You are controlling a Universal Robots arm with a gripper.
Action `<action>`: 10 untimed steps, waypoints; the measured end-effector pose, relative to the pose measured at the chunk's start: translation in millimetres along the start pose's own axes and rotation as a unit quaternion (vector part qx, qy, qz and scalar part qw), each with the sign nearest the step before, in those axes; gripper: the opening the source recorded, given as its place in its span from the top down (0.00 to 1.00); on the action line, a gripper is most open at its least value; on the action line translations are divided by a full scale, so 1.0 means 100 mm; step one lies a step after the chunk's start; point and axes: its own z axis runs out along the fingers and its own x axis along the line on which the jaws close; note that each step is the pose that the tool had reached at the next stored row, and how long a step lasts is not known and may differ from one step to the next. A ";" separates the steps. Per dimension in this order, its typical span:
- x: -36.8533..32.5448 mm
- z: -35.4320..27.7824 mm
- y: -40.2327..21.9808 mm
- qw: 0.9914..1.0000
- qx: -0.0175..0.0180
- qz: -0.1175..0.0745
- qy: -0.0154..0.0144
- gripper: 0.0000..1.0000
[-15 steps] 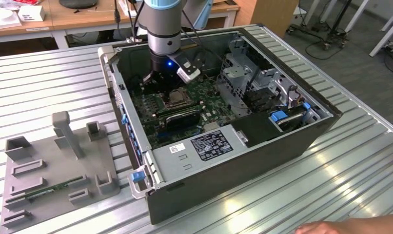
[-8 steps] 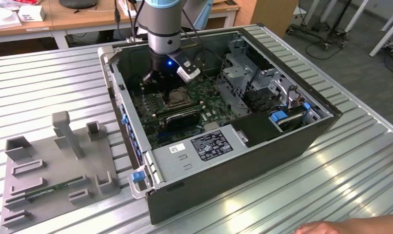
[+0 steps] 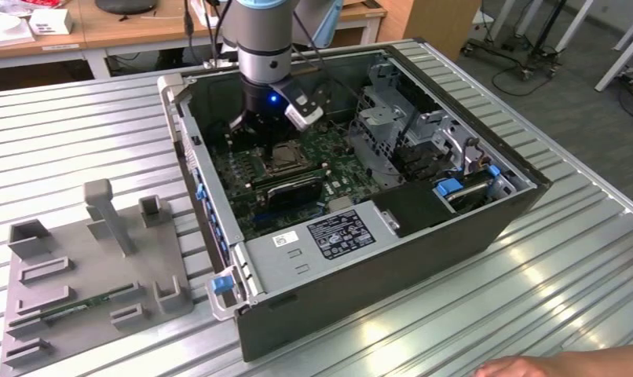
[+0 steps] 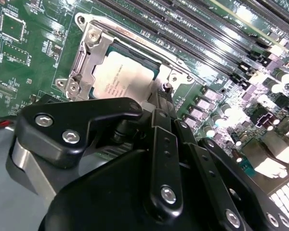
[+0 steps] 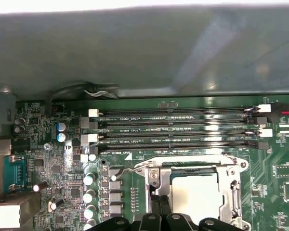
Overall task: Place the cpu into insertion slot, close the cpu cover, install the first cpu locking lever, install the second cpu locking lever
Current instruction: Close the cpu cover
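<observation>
**Fingers (image 4: 160,115) pinched together at socket edge; chip seated under cover**

Fingers of the black gripper (image 4: 162,95) are pressed tip to tip w/ nothing visible btwn them. The tips sit right at one edge of the thin square silvery metal cpu cover (image 4: 89,55), next to a small screw.

The small flat square cpu w/ dull silver-tan metal top (image 4: 120,77) lies flat inside the small square dark insertion slot w/ silvery rim (image 3: 268,159). The cpu cover is folded down over it, and the chip top shows through the cut-out centre.

In the first wrist view a thin silver wire lever (image 5: 130,169) runs out from one socket corner toward a row of small grey blocks. Can't tell whether it's latched.

Long black memory slots (image 5: 178,127) run parallel to each other, just beside the socket, on the green circuit board (image 4: 24,67).

In the exterior view the arm reaches down into an open dark-grey computer case (image 3: 400,259) lying on its side on a ribbed metal table (image 3: 75,126). The gripper is low over the board, approx at the socket.

A grey plastic fixture tray (image 3: 96,271) sits well apart from the case, at the exterior view's left. A hand (image 3: 552,365) rests at the table's near edge, at the exterior view's right, well apart from the arm.
</observation>
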 end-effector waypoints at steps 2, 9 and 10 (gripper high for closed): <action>-0.001 -0.027 0.001 1.000 0.000 0.000 0.000 0.89; -0.006 -0.143 0.003 1.000 0.000 0.000 0.000 0.89; -0.007 -0.160 0.004 1.000 0.000 0.000 0.000 0.89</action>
